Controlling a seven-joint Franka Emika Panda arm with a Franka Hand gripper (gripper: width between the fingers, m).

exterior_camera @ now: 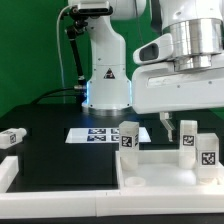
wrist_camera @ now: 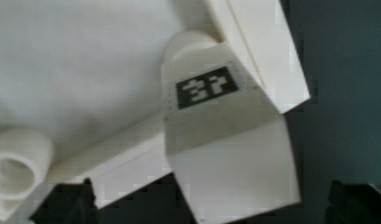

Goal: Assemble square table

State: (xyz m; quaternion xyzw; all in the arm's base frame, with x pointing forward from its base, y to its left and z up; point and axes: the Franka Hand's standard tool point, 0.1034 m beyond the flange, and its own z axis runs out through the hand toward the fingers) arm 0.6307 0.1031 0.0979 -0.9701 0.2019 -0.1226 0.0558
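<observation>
The tool point(exterior_camera: 168, 127), jaws apart, hung over the large white plastic square slab point(exterior_camera: 160, 168) at five o'clock on the black table point(exterior_camera: 60, 170), where an off-centre descent could clip the short white tagged leg block point(exterior_camera: 188, 141) at its three o'clock.

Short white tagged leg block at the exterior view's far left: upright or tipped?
Tipped: this white leg block lies on its side, wider than tall.

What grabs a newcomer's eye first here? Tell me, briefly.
The big white gripper hangs open at the exterior view's upper right, over the square table. Tagged leg blocks stand upright on that slab, and one more leg lies alone at the far left.
</observation>
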